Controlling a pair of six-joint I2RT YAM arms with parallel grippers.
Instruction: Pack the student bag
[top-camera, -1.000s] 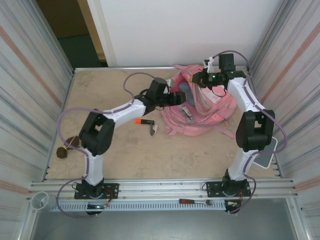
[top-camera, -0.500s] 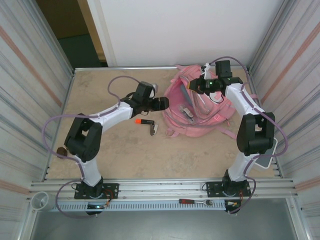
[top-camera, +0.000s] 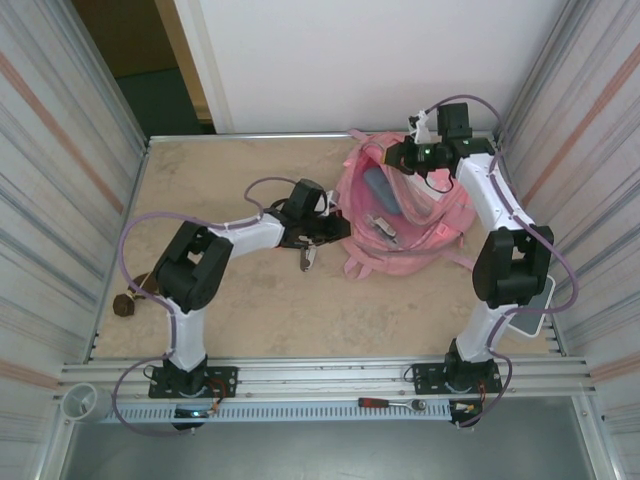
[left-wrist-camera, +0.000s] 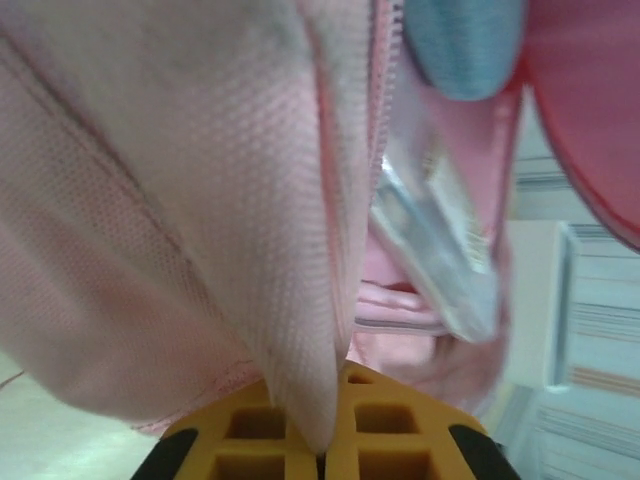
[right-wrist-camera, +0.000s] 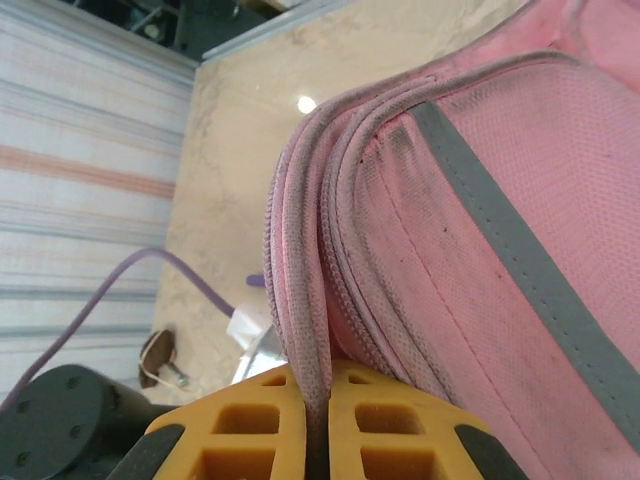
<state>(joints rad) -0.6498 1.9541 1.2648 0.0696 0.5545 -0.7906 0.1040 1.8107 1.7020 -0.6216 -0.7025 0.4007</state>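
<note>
Left gripper (left-wrist-camera: 320, 452) and right gripper (right-wrist-camera: 316, 440) each pinch the pink student bag (top-camera: 432, 218); mouth gaping.

Beige table (top-camera: 250, 320): pink bag (top-camera: 420, 240) back right (mouth open), silvery item (top-camera: 307, 259) beside it, brown lump (top-camera: 125, 304) left edge.

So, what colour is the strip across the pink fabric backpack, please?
Grey strip, clearest in the right wrist view.
</note>
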